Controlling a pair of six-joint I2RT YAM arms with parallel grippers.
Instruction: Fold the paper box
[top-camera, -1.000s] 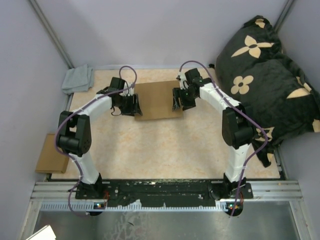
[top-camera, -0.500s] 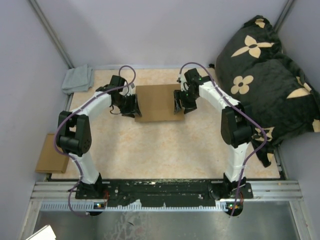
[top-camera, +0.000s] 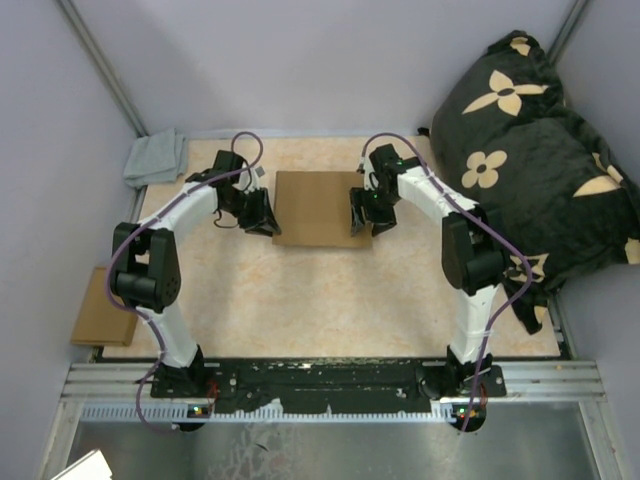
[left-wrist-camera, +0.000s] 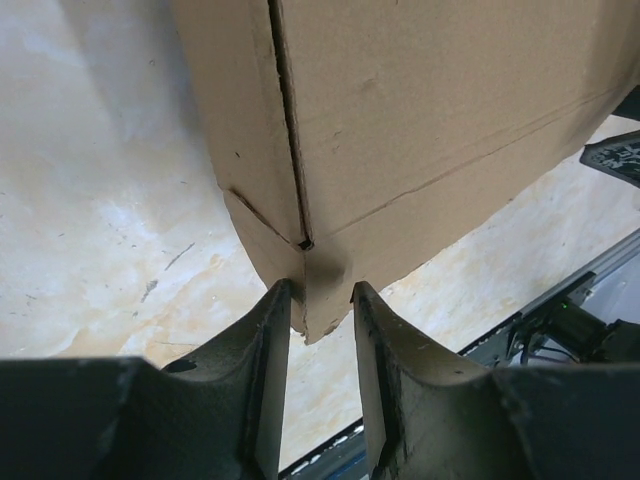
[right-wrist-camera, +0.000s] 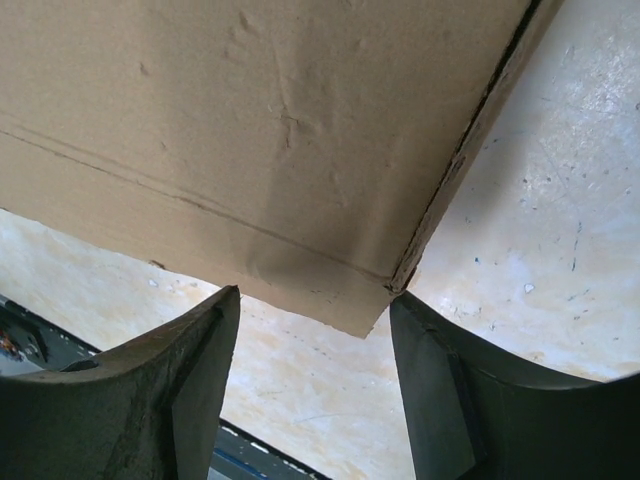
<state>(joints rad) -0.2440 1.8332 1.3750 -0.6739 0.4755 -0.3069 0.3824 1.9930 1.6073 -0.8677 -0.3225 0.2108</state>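
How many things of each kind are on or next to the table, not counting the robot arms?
Cardboard pieces: 2, the paper box and a smaller cardboard rectangle
Grey cloths: 1
Black flowered cushions: 1
Total: 4

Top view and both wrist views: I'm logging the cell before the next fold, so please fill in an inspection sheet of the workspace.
Surface: beige table, scuffed and speckled.
Job's things: paper box stands closed between the arms; a seam shows along each side edge.
Clutter: grey cloth at the far left corner; small cardboard piece off the left edge.
Grippers: left tool narrowly parted astride the box's corner; right tool wide open at the opposite corner.
Cables: purple cable loops along each arm.
Surroundings: grey walls; black flowered cushion at right.
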